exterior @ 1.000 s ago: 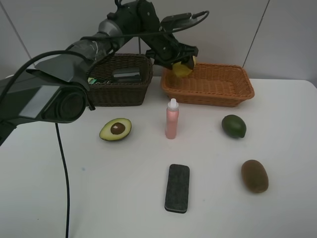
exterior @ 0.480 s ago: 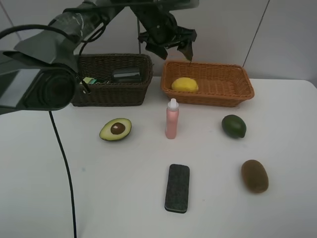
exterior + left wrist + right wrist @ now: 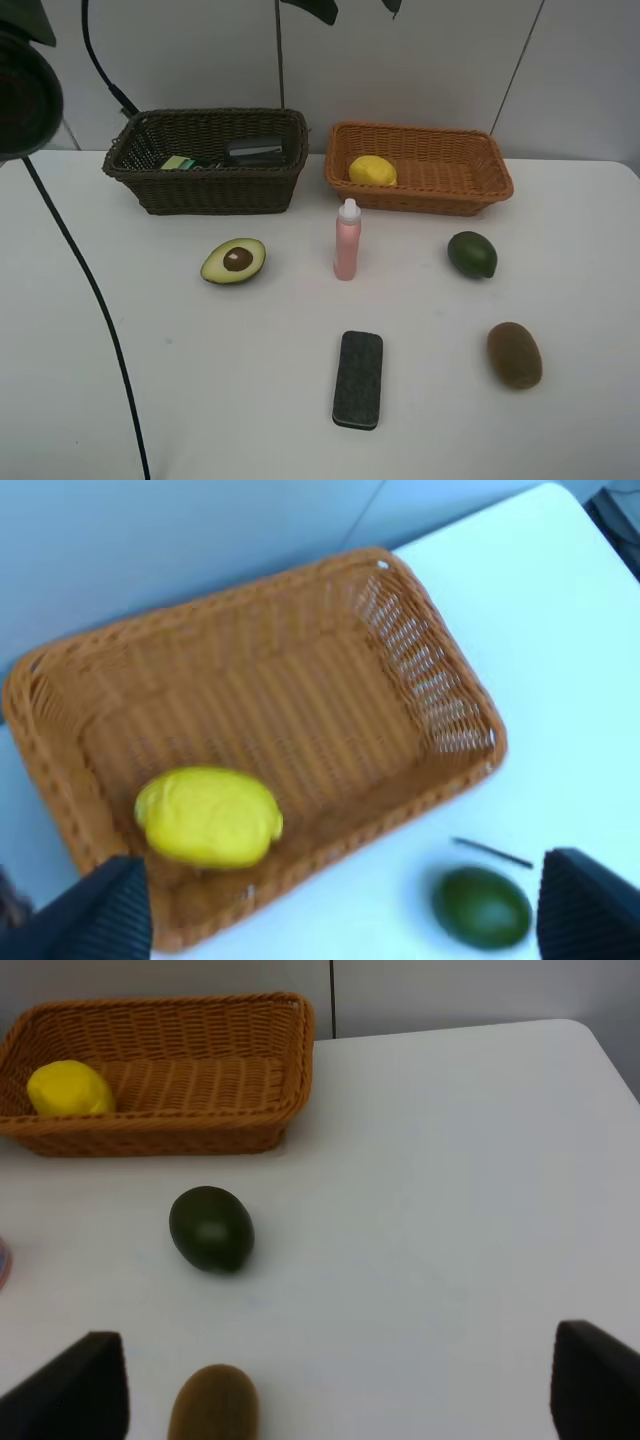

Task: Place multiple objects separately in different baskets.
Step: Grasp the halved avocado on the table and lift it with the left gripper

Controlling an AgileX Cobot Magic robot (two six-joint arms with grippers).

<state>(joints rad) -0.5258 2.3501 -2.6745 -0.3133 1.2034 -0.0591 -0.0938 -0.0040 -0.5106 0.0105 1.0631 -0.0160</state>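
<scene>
Risen since the earlier frame, the left gripper (image 3: 345,910) is hovering high above the orange-tan basket (image 3: 430,205), jaws standing wide apart and empty. The yellow lemon (image 3: 372,170) is lying inside that basket, seemingly released there to start a fruit group. The right gripper (image 3: 330,1385) is likewise gaping, holding nothing. The halved avocado (image 3: 233,261), pink bottle (image 3: 347,245), dark green fruit (image 3: 472,254), brown kiwi (image 3: 514,354) and black eraser block (image 3: 357,379) are waiting unsorted in front of the basket.
</scene>
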